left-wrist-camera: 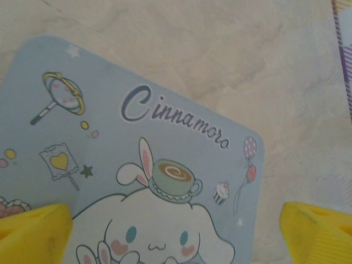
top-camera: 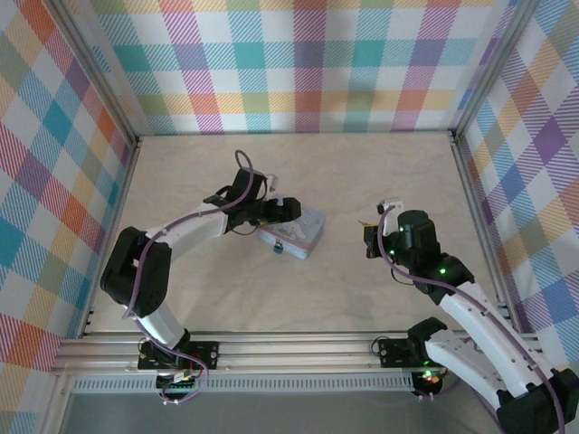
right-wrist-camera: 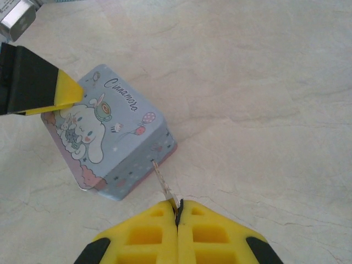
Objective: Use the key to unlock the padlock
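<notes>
The tin [right-wrist-camera: 104,132] is the biggest risk. It sits loose on the table [right-wrist-camera: 264,110], and the left gripper [left-wrist-camera: 176,236] hangs above its printed lid with its yellow fingers [left-wrist-camera: 33,231] spread wide, one to each side, pinning nothing. If the key pushes in before the tin is braced, I judge the whole tin will likely slide or turn and carry the lock off line. If the left fingers close unevenly on the lid edges, they could tip or skid it too.

The right gripper [right-wrist-camera: 177,212] is pressed together on the bow of the key [right-wrist-camera: 163,181]. The blade sticks out ahead and slightly aslant, its tip still in the air, well clear of the tin's side wall. With such a thin pinch, the key could swivel between the pads on any side load, or scrape the wall and miss the keyhole.

The padlock [top-camera: 279,246] is the smallest target. From above it is only a tiny blue speck with a dark part, at the tin's near edge on the side toward the arms. I cannot tell which way its keyhole faces, and the key seems aimed at a different face of the tin, so a straight push looks likely to miss.
</notes>
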Motion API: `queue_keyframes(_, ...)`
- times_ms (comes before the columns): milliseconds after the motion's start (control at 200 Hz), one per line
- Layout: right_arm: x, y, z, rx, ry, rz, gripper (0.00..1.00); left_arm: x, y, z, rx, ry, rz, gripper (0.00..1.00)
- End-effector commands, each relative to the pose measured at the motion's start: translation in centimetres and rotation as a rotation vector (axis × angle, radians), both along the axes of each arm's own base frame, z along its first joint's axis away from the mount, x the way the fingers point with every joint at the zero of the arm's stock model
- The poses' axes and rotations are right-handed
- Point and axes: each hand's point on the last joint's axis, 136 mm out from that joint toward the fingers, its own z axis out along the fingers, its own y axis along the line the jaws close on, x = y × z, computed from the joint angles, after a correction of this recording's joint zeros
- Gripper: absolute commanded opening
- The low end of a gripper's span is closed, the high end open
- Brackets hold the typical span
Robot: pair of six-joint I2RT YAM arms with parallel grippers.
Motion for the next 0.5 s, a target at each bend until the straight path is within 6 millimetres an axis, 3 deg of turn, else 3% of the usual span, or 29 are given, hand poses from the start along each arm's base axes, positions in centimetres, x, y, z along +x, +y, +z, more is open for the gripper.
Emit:
queue_keyframes(0, 0.4, 1.1, 1.8, 0.05, -0.04, 0.044, 0.0, -1.5, 2.3, -2.7, 0.087, 0.106, 0.013, 0.97)
queue_keyframes(230, 1.0, 2.1, 1.7, 0.078, -0.115, 0.092, 0.0, -1.1, 1.2, 3.2, -0.048, 0.037, 0.034, 0.97)
queue_keyframes(380, 1.6, 3.0, 2.3, 0.052, -0.209, 0.122, 0.0, -2.3, 1.5, 6.7, -0.159, 0.093, 0.133, 0.95)
queue_keyframes(495, 1.7, 4.8, 2.9, -0.051, -0.329, 0.182, 0.0, -3.7, 2.0, 8.0, -0.238, 0.196, 0.235, 0.95)
